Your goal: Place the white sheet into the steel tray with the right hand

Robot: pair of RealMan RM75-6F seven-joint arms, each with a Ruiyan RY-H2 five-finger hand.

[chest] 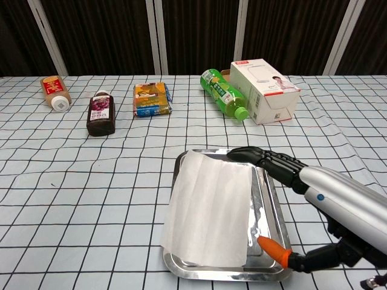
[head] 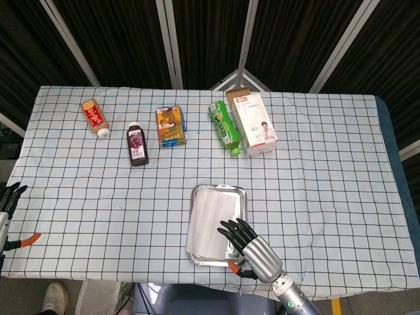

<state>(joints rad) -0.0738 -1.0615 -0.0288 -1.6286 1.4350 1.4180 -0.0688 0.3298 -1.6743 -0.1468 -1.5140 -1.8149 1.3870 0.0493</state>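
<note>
The white sheet [head: 211, 220] [chest: 208, 208] lies flat in the steel tray [head: 240, 194] [chest: 270, 202] near the table's front edge, its left side overlapping the tray's left rim. My right hand [head: 252, 249] [chest: 314, 196] hovers over the tray's near right corner. Its dark fingers [chest: 266, 160] stretch out above the tray's right rim, and the orange-tipped thumb stands apart near the front rim. It holds nothing. My left hand [head: 8, 210] shows only at the far left edge of the head view, fingers apart and empty.
Across the back of the table lie an orange juice bottle [head: 94, 117] [chest: 54, 92], a dark juice bottle [head: 136, 144] [chest: 101, 113], a small carton pack [head: 170, 126] [chest: 151, 99], a green bottle [head: 225, 126] [chest: 225, 93] and a white box [head: 256, 123] [chest: 266, 89].
</note>
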